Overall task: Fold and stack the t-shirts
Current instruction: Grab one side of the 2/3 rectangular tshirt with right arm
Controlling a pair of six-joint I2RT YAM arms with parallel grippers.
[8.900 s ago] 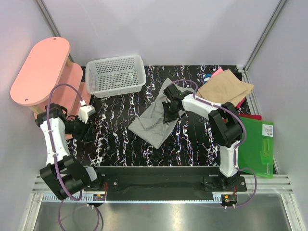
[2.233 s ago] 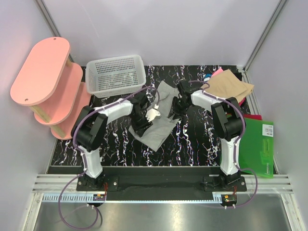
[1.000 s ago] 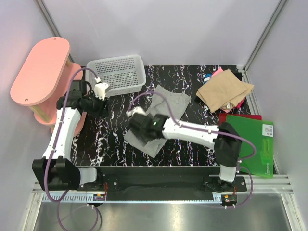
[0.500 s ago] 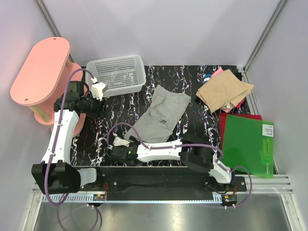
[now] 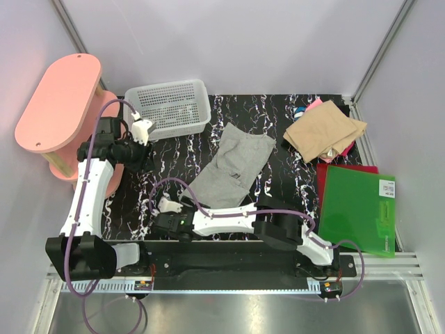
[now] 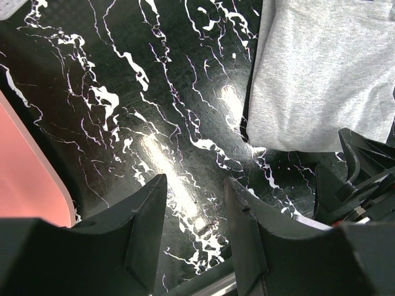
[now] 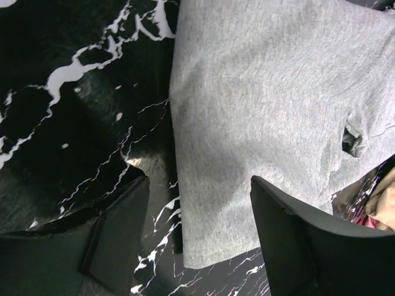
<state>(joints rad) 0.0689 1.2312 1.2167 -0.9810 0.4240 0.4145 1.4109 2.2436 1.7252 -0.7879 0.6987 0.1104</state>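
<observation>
A light grey t-shirt [image 5: 233, 167] lies flat on the black marbled table [image 5: 278, 195], folded lengthwise. It also shows in the left wrist view as the grey t-shirt [image 6: 315, 74] and in the right wrist view as the grey t-shirt [image 7: 265, 92]. A tan folded t-shirt [image 5: 324, 131] sits at the back right, with pink and blue cloth [image 5: 310, 107] peeking out behind it. My right gripper [image 5: 165, 223] [image 7: 199, 180] hovers open near the table's front, facing the grey shirt's near corner, empty. My left gripper [image 5: 138, 156] [image 6: 195, 182] is open and empty over bare table at the left.
A white mesh basket [image 5: 167, 108] stands at the back left. A pink shelf unit [image 5: 59, 101] [image 6: 24, 179] is at the far left, beside my left arm. A green board [image 5: 358, 209] lies at the right, on something dark red. My right arm [image 5: 236, 219] stretches low along the front edge.
My right arm has swung off the grey shirt to the near left of the table, ending slightly further left. The shirt now lies flatter. The left arm has moved up and toward the basket.
</observation>
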